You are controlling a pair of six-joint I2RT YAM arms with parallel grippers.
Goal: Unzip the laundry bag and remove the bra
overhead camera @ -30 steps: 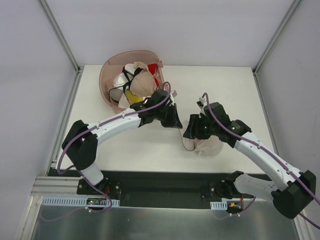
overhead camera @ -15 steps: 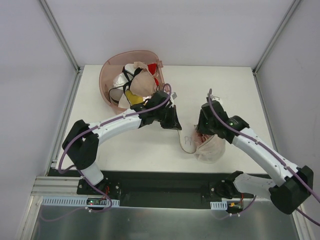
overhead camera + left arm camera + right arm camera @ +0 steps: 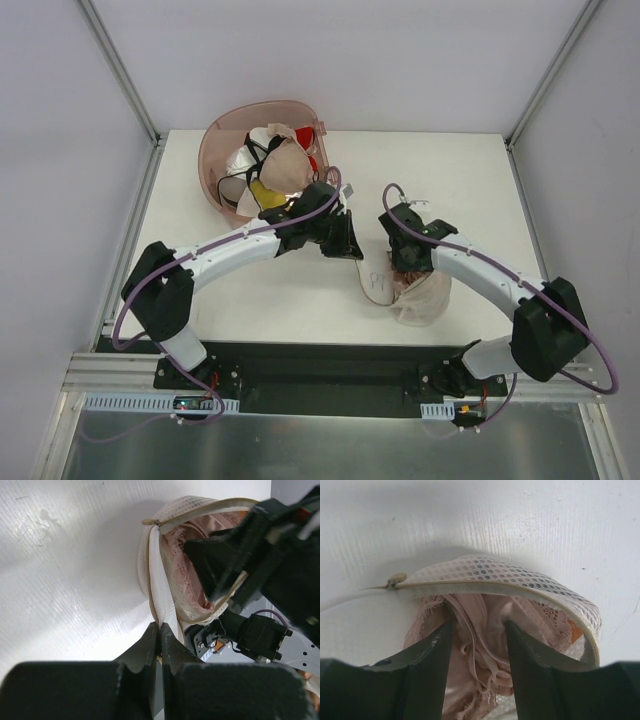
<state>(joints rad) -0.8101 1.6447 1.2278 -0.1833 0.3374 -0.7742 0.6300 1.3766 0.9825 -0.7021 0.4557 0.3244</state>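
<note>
Two jaws of the right gripper (image 3: 477, 628) stand spread inside the open mouth of the mesh laundry bag (image 3: 520, 577), astride the lacy pink bra (image 3: 475, 660) that is bunched within; nothing is pinched yet. Closing here may catch only a strap or trim, or snag the mesh too, and so lift the whole bag. The left gripper (image 3: 159, 629) is clamped on the bag's zip rim. If that thin hold slips, the bag would drag across the white table (image 3: 260, 300).
</note>
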